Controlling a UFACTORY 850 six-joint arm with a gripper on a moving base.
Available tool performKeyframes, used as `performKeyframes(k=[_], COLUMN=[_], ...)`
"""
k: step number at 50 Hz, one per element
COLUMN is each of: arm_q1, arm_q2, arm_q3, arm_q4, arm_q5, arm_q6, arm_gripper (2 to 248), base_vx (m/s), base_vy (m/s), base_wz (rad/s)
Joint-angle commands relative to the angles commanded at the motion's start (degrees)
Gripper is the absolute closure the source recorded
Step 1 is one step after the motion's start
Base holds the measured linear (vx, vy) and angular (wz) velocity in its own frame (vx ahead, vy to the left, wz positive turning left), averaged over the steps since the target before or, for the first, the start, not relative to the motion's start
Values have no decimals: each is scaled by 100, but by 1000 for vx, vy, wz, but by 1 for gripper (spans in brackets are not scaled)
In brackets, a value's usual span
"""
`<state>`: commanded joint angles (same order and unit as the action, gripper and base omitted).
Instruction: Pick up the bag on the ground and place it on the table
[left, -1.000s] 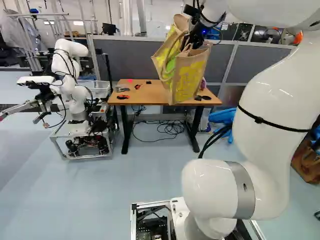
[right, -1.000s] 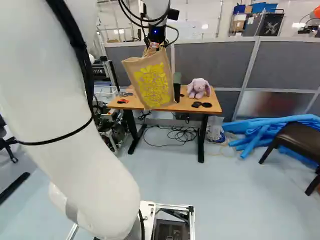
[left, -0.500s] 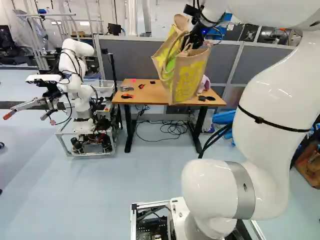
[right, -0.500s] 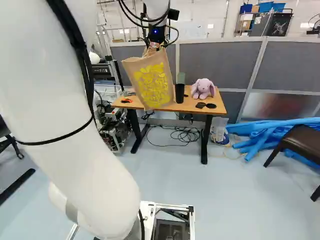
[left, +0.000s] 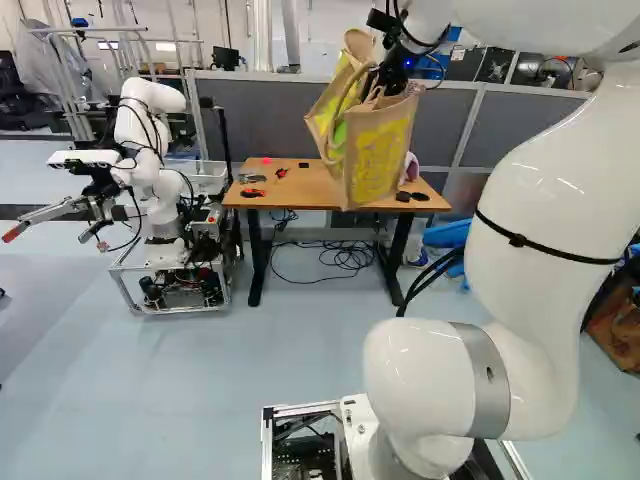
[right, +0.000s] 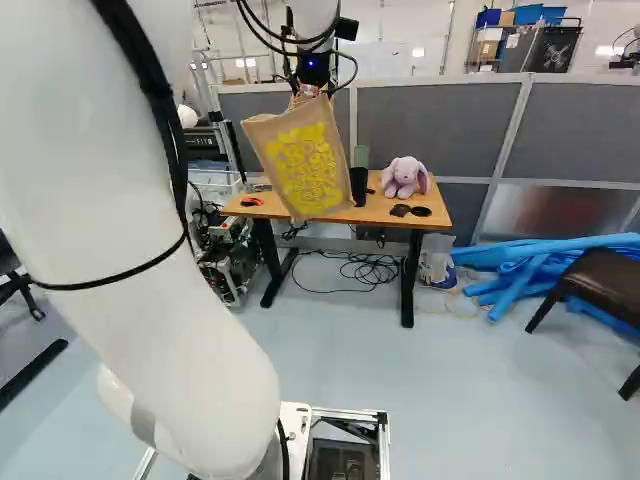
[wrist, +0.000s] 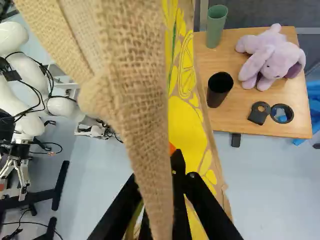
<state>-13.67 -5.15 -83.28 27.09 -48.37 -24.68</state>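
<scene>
1. Grasping the bag (right: 305, 170) by its top in the gripper (right: 310, 88), with fingers closed in on the cloth.
2. Hanging in the air, somewhat tilted, near twelve o'clock in the right base view and towards one o'clock in the left base view, with the table (right: 380, 211) behind.
3. Set on that table with a rabbit (right: 406, 177), about three o'clock from the bag in the right base view, and a black cup (right: 359, 186) between.
4. Flanked, at nine o'clock from the table, by another robot (left: 150, 185).
</scene>
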Motion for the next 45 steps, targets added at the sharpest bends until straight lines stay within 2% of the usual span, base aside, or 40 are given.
performKeyframes(k=[24,45], arm_q1=[0,0], arm_q2=[0,0], arm_q3=[0,0], arm_q4=[0,0], arm_q5=[0,0], arm_q6=[0,0], arm_gripper=[229,229], base_vx=[37,105], base_vy=[82,43], base_wz=[20,-5])
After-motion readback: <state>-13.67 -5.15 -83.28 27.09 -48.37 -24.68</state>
